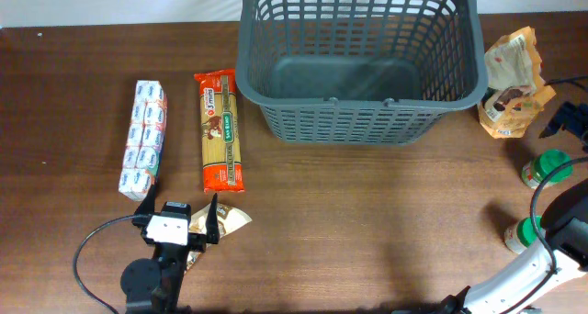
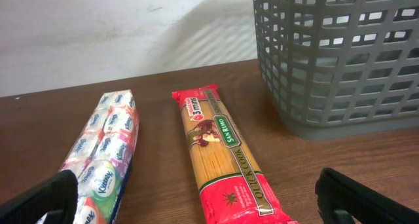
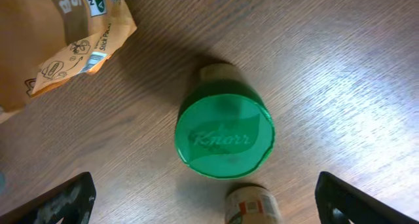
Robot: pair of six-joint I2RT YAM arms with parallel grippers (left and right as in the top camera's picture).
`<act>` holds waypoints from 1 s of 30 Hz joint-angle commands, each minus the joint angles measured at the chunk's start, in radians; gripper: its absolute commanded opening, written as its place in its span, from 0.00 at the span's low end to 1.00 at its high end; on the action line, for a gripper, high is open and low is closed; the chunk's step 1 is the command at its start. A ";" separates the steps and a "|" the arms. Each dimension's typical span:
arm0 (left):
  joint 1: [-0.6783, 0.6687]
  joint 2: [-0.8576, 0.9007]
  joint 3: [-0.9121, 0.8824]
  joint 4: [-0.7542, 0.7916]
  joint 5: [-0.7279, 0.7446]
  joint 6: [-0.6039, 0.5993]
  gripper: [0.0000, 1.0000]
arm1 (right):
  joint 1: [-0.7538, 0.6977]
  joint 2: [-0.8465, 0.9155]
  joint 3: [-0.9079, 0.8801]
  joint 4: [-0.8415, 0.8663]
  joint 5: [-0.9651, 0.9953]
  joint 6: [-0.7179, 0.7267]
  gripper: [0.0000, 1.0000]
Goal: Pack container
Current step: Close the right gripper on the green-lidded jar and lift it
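While the basket (image 1: pixel 358 121) is sitting empty at the worktop's (image 1: pixel 367 222) far side, I am hovering wide open: left end effector (image 2: pixel 206 207) facing pasta (image 2: pixel 222 152), right end effector (image 3: pixel 209 204) over a jar (image 3: pixel 224 135). I am judging the first pick is calling for descending and closing.

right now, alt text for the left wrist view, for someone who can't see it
A red pack of spaghetti lies on a brown wooden table between a wrapped tissue pack on its left and the grey slotted container at upper right. The open left tool shows as dark fingers in both bottom corners.
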 commanded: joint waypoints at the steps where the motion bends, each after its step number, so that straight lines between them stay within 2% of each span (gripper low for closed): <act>1: -0.002 -0.008 -0.008 0.003 -0.007 0.016 0.99 | 0.002 0.002 -0.006 0.003 0.023 -0.008 0.99; 13: -0.002 -0.008 -0.008 0.003 -0.007 0.016 0.99 | 0.003 0.002 -0.175 0.103 0.014 -0.019 0.99; 30: -0.002 -0.008 -0.008 0.003 -0.007 0.016 0.99 | 0.003 0.002 -0.320 0.230 0.012 -0.019 0.99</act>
